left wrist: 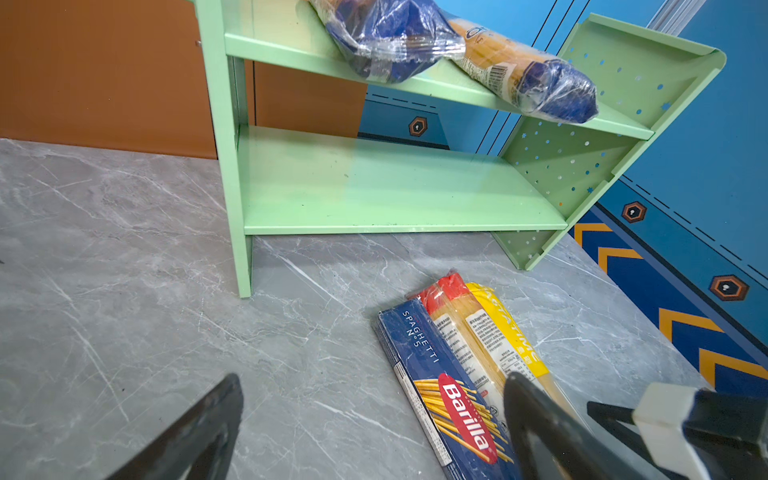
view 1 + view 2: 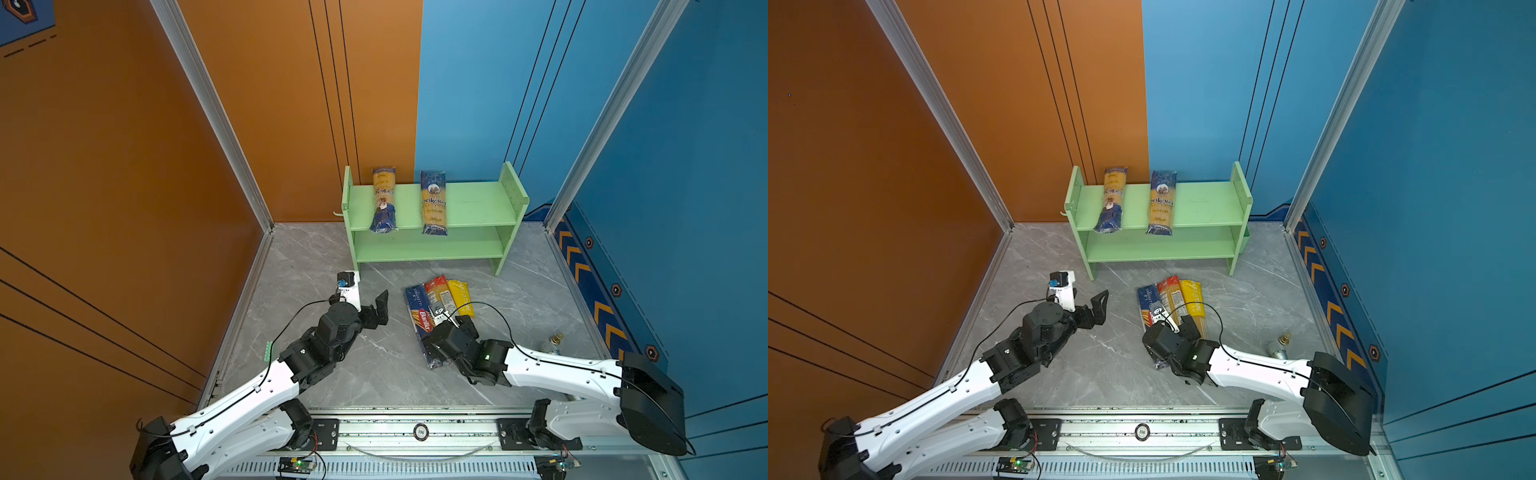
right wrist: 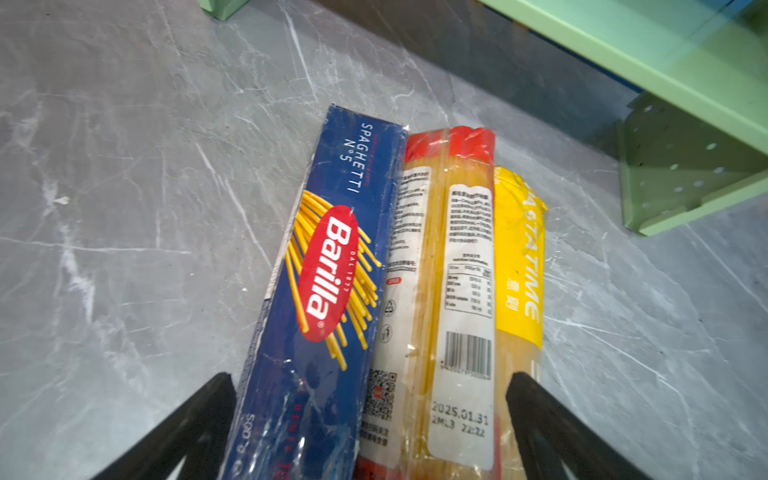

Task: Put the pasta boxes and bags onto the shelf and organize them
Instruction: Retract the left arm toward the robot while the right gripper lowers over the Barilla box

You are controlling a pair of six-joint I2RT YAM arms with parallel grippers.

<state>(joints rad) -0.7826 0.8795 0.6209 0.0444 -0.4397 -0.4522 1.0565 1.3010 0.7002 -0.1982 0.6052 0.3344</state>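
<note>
Two spaghetti packets lie on the shelf [image 2: 478, 203]; three more lie on the counter [image 2: 374, 374] beneath the right gripper [image 2: 457, 326].

In both top views the shelf stands at the counter's back edge. The left portrait packet [image 2: 384, 199] and right portrait packet [image 2: 433, 203] cross its top tier and overhang the front edge. The Barilla box [image 2: 417, 316], red-ended packet [image 2: 436, 291] and yellow-ended packet [image 2: 459, 295] lie side by side mid-counter, touching. The left gripper [image 2: 376, 309] hangs beside them, jaws apart, holding nothing. The left wrist view shows the three packets just before the shelf's perforated side panel. The right wrist view shows the right gripper's jaws spread wide astride the Barilla box and red-ended packet, clamped on nothing. They touch neither.
</note>
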